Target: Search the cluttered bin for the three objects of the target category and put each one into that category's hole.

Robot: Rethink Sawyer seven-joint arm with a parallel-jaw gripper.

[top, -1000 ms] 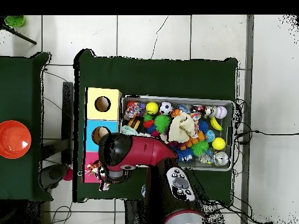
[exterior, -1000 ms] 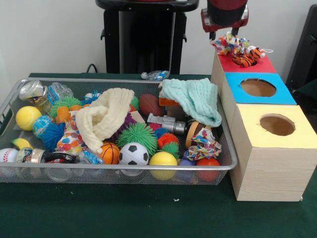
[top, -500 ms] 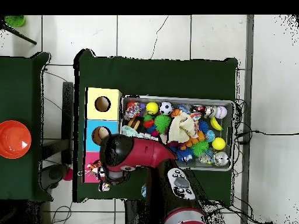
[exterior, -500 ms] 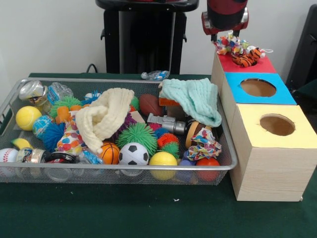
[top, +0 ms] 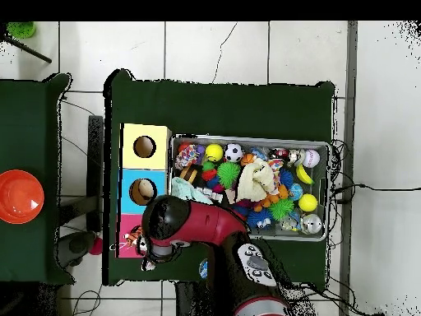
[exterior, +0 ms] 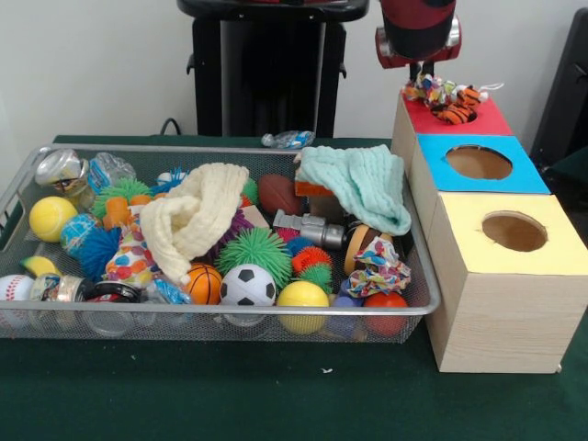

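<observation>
The wire mesh bin sits on the green table, full of balls, spiky toys and cloths; it also shows in the overhead view. My gripper hangs over the far red-topped box. A many-coloured patterned cloth piece and a tiger-striped toy lie bunched on that top, over its hole, right under the gripper. The gripper has closed on the cloth. In the overhead view the arm covers the gripper, and the cloth peeks out beside it.
A blue-topped box and a yellow-topped box, each with an open round hole, stand in line right of the bin. In the bin lie a cream cloth, a mint cloth, another patterned cloth and a soccer ball.
The arm has shifted slightly towards the robot's side. The patterned cloth under the gripper has moved with it and now sits lower and more bunched on the red top.
</observation>
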